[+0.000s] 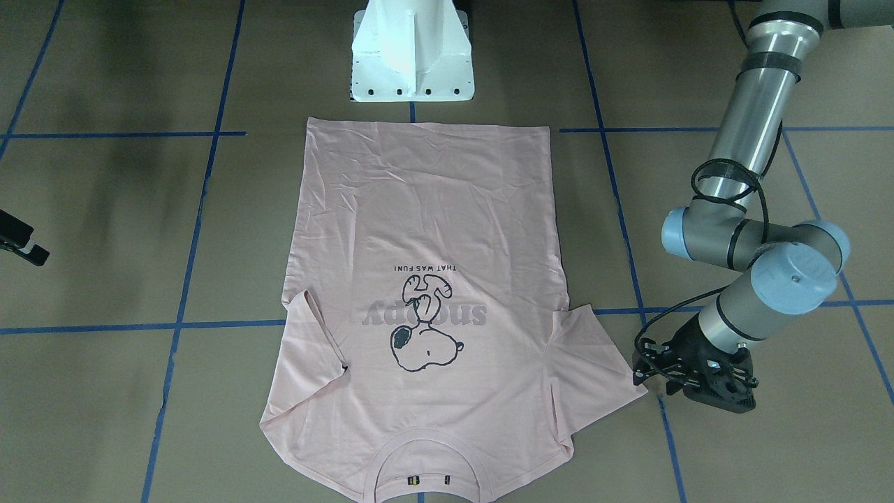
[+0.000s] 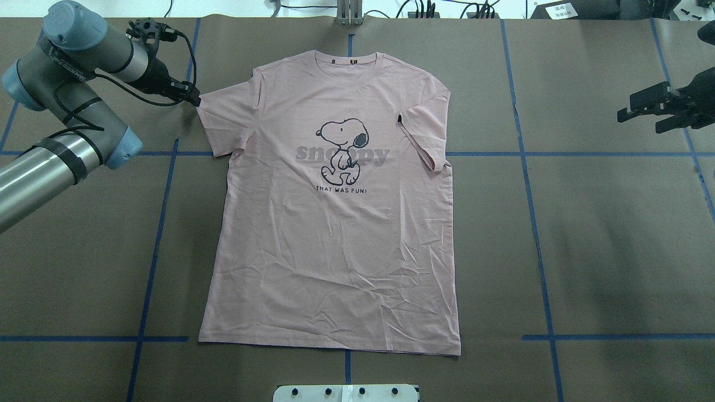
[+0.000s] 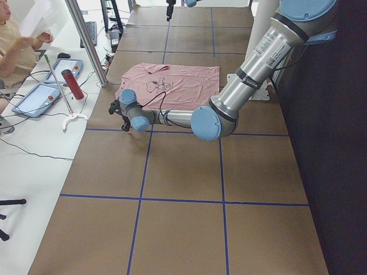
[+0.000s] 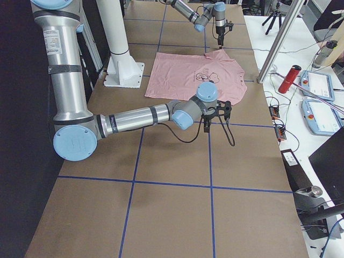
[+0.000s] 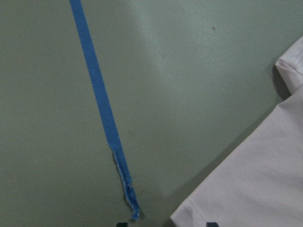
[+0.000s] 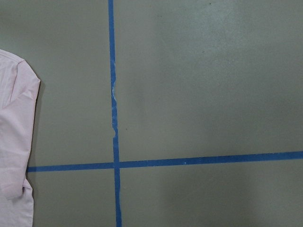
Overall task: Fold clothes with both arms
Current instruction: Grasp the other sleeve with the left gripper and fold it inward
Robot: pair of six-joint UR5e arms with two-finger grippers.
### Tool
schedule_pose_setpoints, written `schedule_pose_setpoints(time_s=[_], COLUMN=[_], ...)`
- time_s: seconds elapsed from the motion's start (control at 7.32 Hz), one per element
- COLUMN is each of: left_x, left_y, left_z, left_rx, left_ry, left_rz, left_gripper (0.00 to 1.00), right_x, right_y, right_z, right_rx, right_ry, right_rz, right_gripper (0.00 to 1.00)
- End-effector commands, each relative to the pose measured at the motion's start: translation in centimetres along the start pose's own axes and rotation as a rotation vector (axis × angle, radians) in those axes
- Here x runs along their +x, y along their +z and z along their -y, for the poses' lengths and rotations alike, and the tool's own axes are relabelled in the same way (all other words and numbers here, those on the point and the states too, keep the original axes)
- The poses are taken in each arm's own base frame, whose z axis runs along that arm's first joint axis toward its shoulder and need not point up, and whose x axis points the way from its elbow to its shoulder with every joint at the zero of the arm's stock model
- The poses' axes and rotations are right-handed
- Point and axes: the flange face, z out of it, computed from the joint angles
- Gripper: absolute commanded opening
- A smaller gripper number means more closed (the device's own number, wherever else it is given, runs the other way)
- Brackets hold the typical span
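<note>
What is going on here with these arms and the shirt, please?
A pink T-shirt lies spread flat, print up, one sleeve already folded in. The left claw is open at the tip of one sleeve, seemingly about to grip it. The right claw hangs off to the other side, clear of the shirt.

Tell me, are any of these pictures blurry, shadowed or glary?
Front-facing view: soft dark shadows smear the table at upper left, and the white base glares. Left wrist view: the shirt looks soft, with a greenish cast. Side views: one edge falls into darkness.
</note>
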Motion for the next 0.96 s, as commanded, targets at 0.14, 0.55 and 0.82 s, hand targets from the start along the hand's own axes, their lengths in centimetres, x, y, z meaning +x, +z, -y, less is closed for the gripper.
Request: schedule_pose_setpoints(time_s=[0.14,0.55,0.82], left_x=[0.93,1.29,1.31], left_y=[0.26,0.62,0.80], left_z=[0.52,0.86,1.10], left_rx=[0.001,-0.003,-0.005], left_ry=[-0.002,-0.004,-0.006], left_rz=[-0.005,-0.004,-0.001], left_gripper=[0.56,0.49,0.24], right_x=[-0.16,-0.16,-0.17], right_y=[-0.33,-0.32,-0.33], right_z=[-0.11,-0.25,-0.25], right_rx=[0.001,-0.001,0.001], right_ry=[-0.002,-0.004,-0.004], right_rz=[0.006,0.007,0.006], right_gripper=[1.00,1.00,1.00])
